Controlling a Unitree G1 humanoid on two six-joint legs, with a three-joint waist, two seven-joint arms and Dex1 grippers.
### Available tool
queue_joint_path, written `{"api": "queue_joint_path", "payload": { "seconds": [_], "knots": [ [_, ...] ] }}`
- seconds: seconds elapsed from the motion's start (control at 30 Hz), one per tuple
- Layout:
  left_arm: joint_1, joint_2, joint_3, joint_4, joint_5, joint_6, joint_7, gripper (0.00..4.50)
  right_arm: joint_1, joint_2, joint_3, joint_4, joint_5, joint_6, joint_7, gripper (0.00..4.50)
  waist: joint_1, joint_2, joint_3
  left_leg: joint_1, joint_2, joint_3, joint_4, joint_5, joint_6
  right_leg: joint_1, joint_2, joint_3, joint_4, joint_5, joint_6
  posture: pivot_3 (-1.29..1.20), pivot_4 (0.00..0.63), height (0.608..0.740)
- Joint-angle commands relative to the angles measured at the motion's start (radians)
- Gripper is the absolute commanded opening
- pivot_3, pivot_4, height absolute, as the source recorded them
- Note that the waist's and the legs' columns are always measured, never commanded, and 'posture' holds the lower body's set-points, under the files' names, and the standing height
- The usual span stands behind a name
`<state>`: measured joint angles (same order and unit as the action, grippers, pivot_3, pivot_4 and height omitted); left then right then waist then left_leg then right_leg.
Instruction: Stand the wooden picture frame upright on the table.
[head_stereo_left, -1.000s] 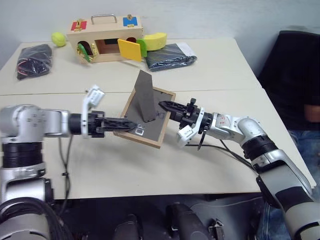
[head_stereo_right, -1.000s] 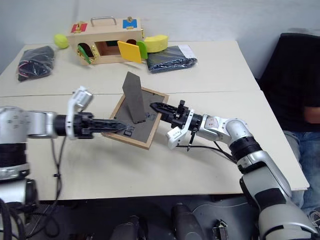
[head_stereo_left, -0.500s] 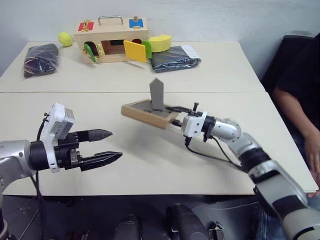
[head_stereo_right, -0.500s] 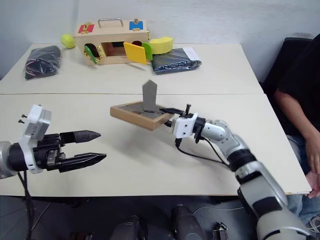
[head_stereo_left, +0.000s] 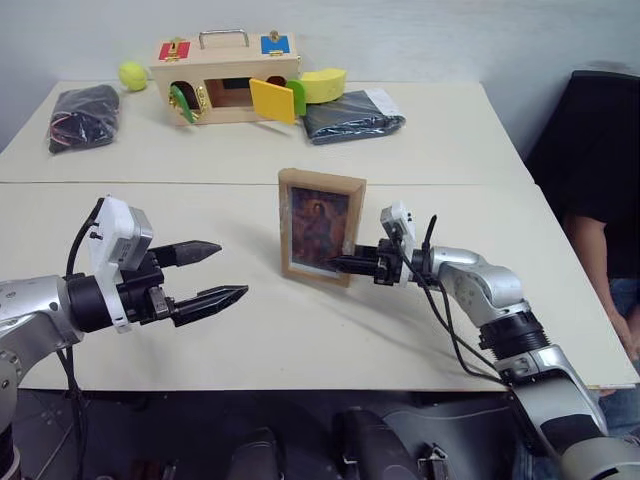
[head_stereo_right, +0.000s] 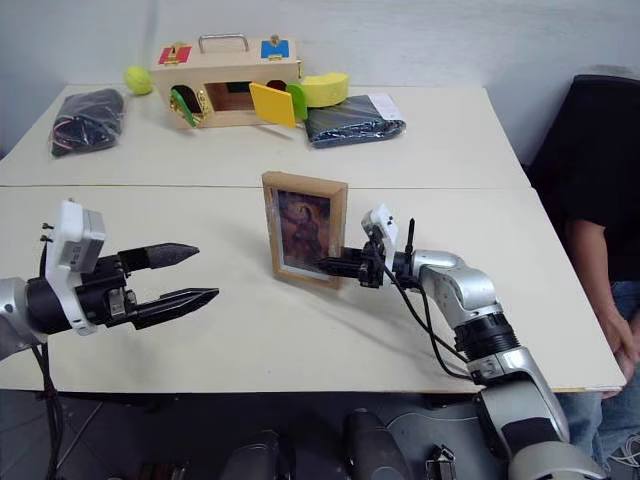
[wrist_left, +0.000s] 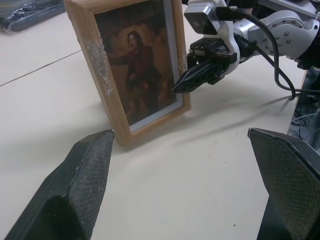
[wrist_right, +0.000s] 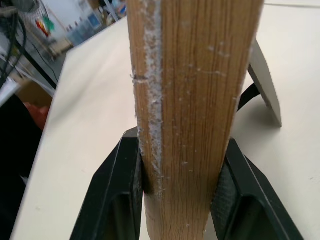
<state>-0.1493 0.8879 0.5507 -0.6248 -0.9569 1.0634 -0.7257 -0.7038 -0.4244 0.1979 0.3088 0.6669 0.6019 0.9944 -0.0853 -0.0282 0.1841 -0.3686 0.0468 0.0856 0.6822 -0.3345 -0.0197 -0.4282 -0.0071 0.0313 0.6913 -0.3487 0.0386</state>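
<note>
The wooden picture frame (head_stereo_left: 321, 227) stands upright near the middle of the table (head_stereo_left: 300, 340), its brownish portrait facing me. Its bottom edge looks down on the table top. My right gripper (head_stereo_left: 338, 265) reaches in level from the right and is shut on the frame's lower right border. In the right wrist view the two black fingers (wrist_right: 120, 195) clamp the wood edge (wrist_right: 190, 100), and the grey prop stand (wrist_right: 265, 85) juts out behind. My left gripper (head_stereo_left: 230, 270) hangs open well to the frame's left, touching nothing. Its wrist view shows the frame (wrist_left: 135, 75) ahead.
At the table's far side stand a wooden box with colourful doors (head_stereo_left: 225, 80), a green ball (head_stereo_left: 130, 76), a black bag (head_stereo_left: 82, 118) and a dark folded pack (head_stereo_left: 352, 115). A person in black (head_stereo_left: 600, 200) sits at the right edge.
My right gripper rolled the frame from lying flat in the air to upright and lowered it. My left gripper let go, opened wide and drew back to the left.
</note>
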Motion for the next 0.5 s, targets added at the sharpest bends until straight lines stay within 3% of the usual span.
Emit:
{"api": "queue_joint_path", "payload": {
  "seconds": [0.03, 0.17, 0.27, 0.43, 0.5],
  "knots": [
    [-0.010, 0.035, -0.006, 0.021, 0.001, -0.039, -0.021, 4.50, 0.010, -0.010, -0.014, -0.061, 0.008, 0.090, 0.033, 1.97, 0.002, 0.000, 0.000, 0.000, 0.000, 0.000, 0.000, 0.000, 0.000, 0.000, 0.000, 0.000, 0.000, 0.000, 0.000, 0.00, 0.150, 0.740],
    [-0.021, 0.054, -0.017, 0.054, -0.011, -0.052, -0.034, 4.50, 0.081, -0.065, 0.040, -0.147, -0.080, 0.043, 0.108, 3.23, 0.007, 0.000, 0.000, -0.001, 0.000, 0.000, -0.001, -0.001, 0.001, 0.000, 0.000, 0.000, -0.002, 0.000, 0.000, 0.00, 0.150, 0.740],
    [-0.018, 0.061, -0.020, 0.063, -0.032, -0.057, -0.058, 4.50, 0.093, -0.152, 0.056, -0.173, -0.204, -0.114, 0.169, 4.33, 0.008, 0.000, 0.000, -0.002, -0.001, 0.000, -0.001, -0.001, 0.001, 0.000, -0.001, 0.000, -0.003, 0.000, 0.000, 0.00, 0.150, 0.740],
    [-0.013, 0.062, -0.016, 0.067, -0.031, -0.077, -0.067, 4.50, 0.085, -0.311, 0.013, -0.165, -0.291, -0.242, 0.279, 4.46, 0.009, 0.000, 0.000, -0.001, -0.001, 0.000, -0.001, -0.001, 0.001, 0.000, -0.001, 0.000, -0.003, 0.000, 0.001, 0.00, 0.150, 0.740],
    [-0.033, 0.064, -0.026, 0.093, -0.009, -0.098, -0.065, 4.50, 0.078, -0.450, -0.092, -0.179, -0.211, -0.200, 0.405, 4.46, 0.011, 0.002, 0.002, -0.001, -0.001, 0.001, -0.001, -0.001, 0.001, 0.000, -0.001, 0.000, -0.003, 0.000, 0.001, 0.00, 0.150, 0.740]
  ]
}}
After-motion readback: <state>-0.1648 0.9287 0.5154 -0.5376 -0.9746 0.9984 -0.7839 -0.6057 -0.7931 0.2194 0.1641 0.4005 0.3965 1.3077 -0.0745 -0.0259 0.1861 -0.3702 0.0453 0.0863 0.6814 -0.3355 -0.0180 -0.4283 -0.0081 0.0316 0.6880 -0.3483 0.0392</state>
